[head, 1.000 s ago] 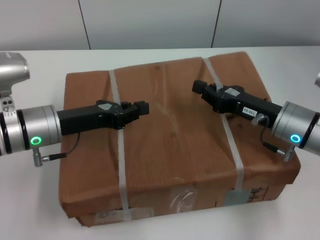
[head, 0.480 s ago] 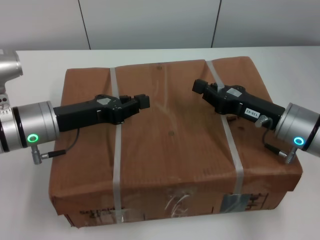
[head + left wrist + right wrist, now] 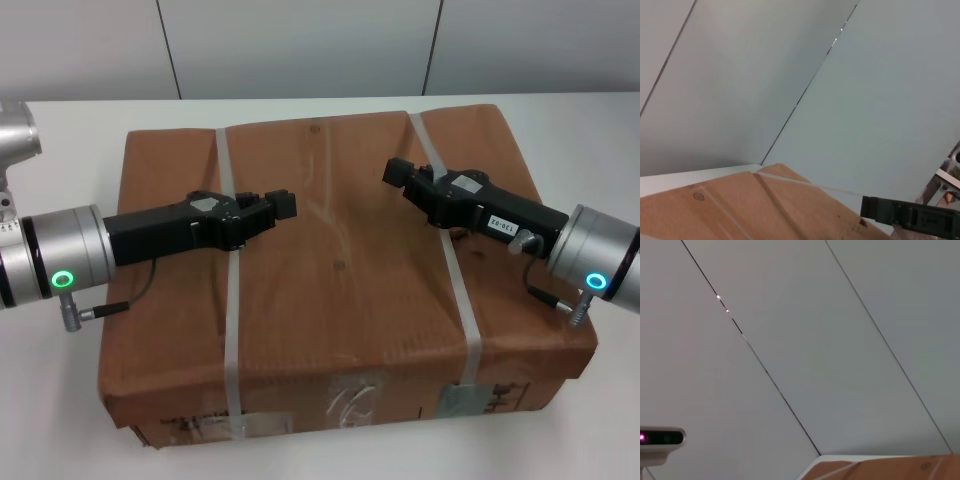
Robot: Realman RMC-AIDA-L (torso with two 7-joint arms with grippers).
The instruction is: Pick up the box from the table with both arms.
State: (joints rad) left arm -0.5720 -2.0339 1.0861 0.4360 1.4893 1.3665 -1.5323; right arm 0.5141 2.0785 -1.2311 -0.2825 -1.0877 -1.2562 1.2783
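Note:
The brown cardboard box (image 3: 340,290) fills the middle of the head view, its two whitish straps running front to back and its taped, labelled front side facing me. My left gripper (image 3: 282,205) lies on the box top across the left strap (image 3: 231,300). My right gripper (image 3: 398,172) lies across the right strap (image 3: 462,300). The straps pass beneath both black gripper bodies, so the hold is hidden. The left wrist view shows the box top (image 3: 740,210) and the right gripper (image 3: 910,217). The right wrist view shows a strip of the box (image 3: 880,469).
The white table (image 3: 60,400) shows to the left, right and behind the box. A grey panelled wall (image 3: 300,45) stands behind it. A small white device with a pink light (image 3: 660,440) shows in the right wrist view.
The box looks larger and nearer in the head view, and its front left corner has spread out leftward. Both grippers stay across the straps, shifted slightly up with it.

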